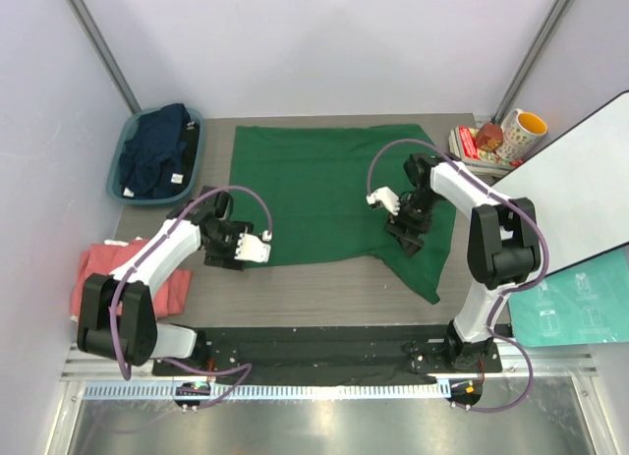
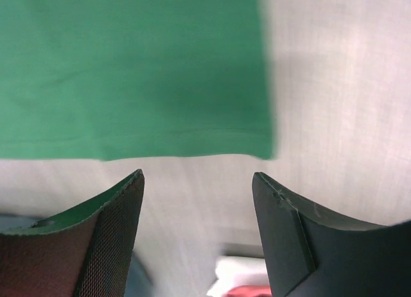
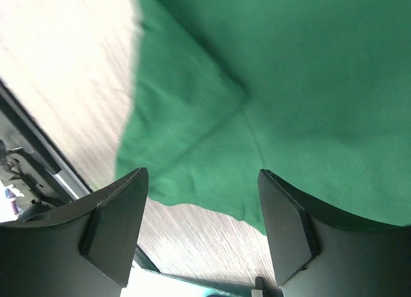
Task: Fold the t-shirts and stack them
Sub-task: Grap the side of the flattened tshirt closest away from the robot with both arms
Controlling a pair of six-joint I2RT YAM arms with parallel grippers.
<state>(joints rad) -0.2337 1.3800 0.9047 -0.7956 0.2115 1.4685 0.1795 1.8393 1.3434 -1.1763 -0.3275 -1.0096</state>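
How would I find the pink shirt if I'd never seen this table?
On the wooden table, look to the near left edge, under the left arm. The salmon-pink t-shirt lies there; the green t-shirt is spread mid-table and the navy t-shirt sits in a teal tub.

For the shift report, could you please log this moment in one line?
dark green cotton t-shirt: spread flat; left end effector: open, empty, beside shirt's edge; right end effector: open, empty, over shirt
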